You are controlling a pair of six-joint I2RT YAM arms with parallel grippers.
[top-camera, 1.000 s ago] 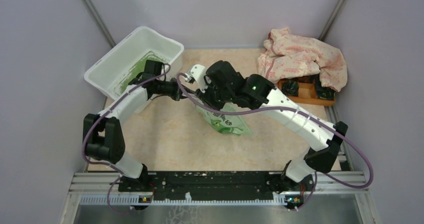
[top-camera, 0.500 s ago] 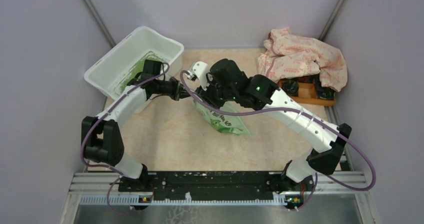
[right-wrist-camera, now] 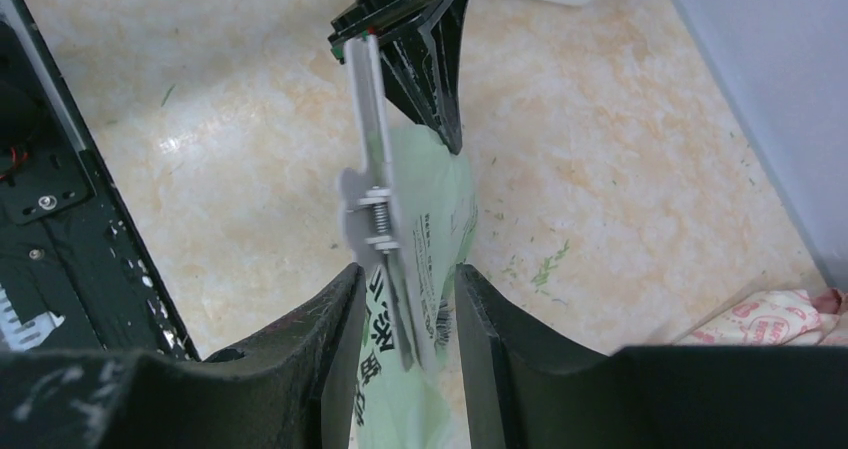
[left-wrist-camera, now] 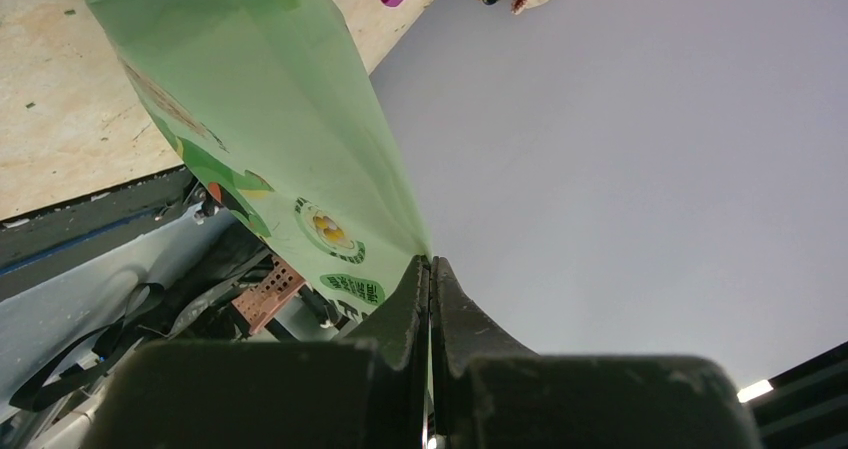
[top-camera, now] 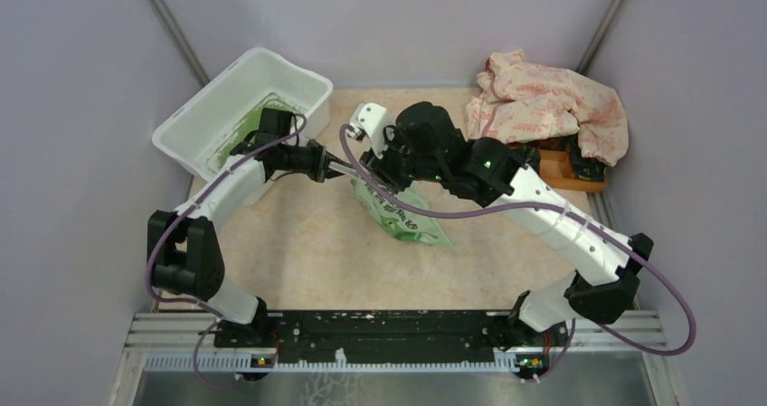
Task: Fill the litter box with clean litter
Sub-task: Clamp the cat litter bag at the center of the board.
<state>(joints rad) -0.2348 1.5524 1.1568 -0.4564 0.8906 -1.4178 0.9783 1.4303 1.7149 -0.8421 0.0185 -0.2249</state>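
The white litter box [top-camera: 194, 121] stands at the far left, with a patch of clean litter [top-camera: 242, 139] on its floor. A light green printed bag [top-camera: 402, 216] hangs over the middle of the table. My left gripper [left-wrist-camera: 431, 261] is shut on the bag's [left-wrist-camera: 260, 119] upper edge, beside the box's near corner. My right gripper [right-wrist-camera: 408, 284] is open, its fingers [right-wrist-camera: 335, 319] on the handles of grey spring-loaded snips held over the bag [right-wrist-camera: 435, 209]. The left gripper [right-wrist-camera: 445, 119] pinches the bag by the tips of the snips.
A pink-printed cloth [top-camera: 543, 103] is heaped at the back right, partly over an orange wooden tray [top-camera: 565, 166]. Loose green granules [right-wrist-camera: 545, 264] are scattered on the beige tabletop [top-camera: 298, 243]. Grey walls close in on both sides.
My right gripper's jaws have widened around the snips' handles, and the right arm has risen a little. The left gripper keeps its hold beside the box.
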